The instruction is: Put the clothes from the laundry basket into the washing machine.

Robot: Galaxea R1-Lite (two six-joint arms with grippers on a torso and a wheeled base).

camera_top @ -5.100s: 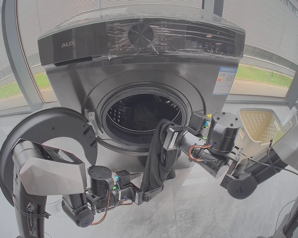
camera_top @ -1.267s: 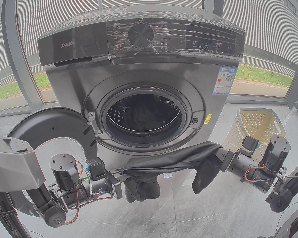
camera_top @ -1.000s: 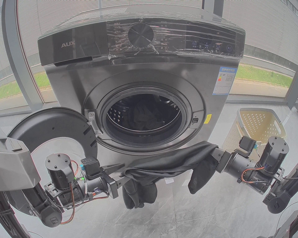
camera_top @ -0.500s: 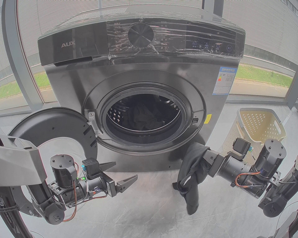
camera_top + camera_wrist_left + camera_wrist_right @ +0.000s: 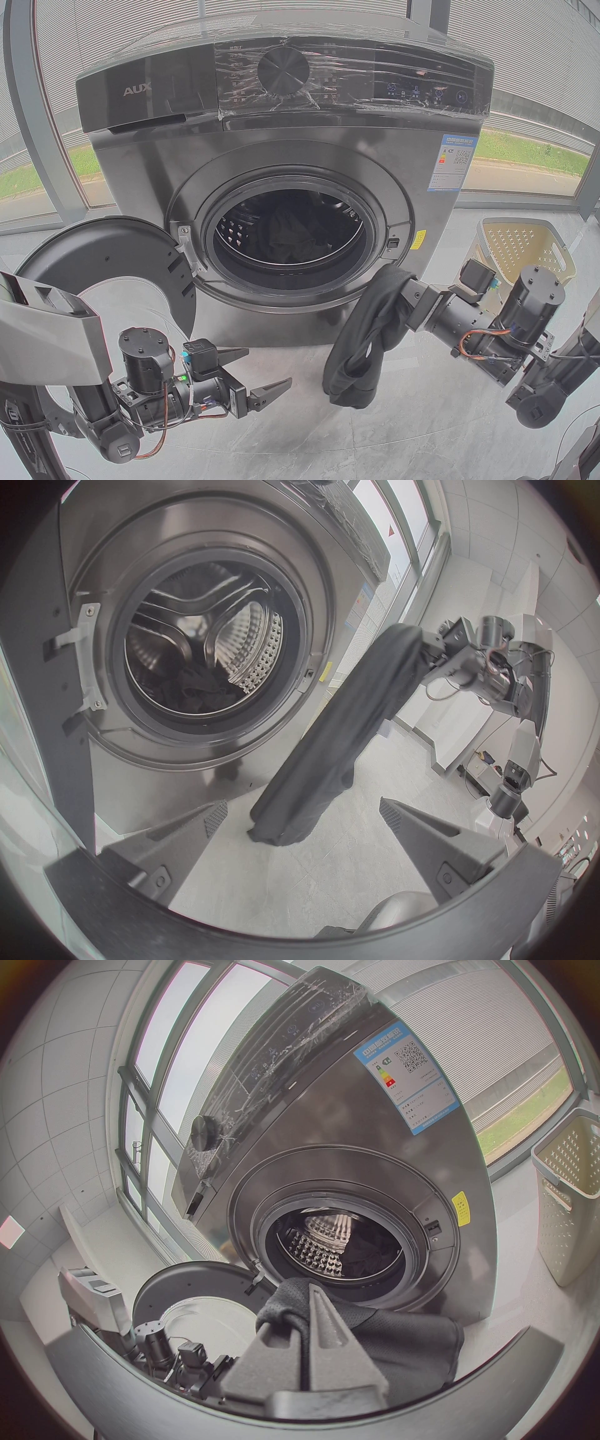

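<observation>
One dark garment [image 5: 365,340] is all that's in play right now. The right gripper [image 5: 400,289] has its fingers pinched tight on the top end. The rest hangs in a long bunched loop just in front of the washing machine [image 5: 281,150], down and to the right of the open drum [image 5: 290,234]. The bottom end is close to the floor [image 5: 400,431], can't tell if it touches.

My guess is it's held by one end so the cloth dangles free and can be fed through the opening instead of going in as a wad. The left gripper [image 5: 265,370] is low by the swung-open door [image 5: 106,262], fingers spread wide with nothing between them, well apart from the cloth. Looks to me like it's moving in to take hold of the cloth.

Some dark clothes [image 5: 284,228] are lying inside the drum. The laundry basket [image 5: 525,247] stands to the right of the machine, behind the right arm. Next bit needs a lift up and in, and I reckon that trailing end could catch on the rim.
</observation>
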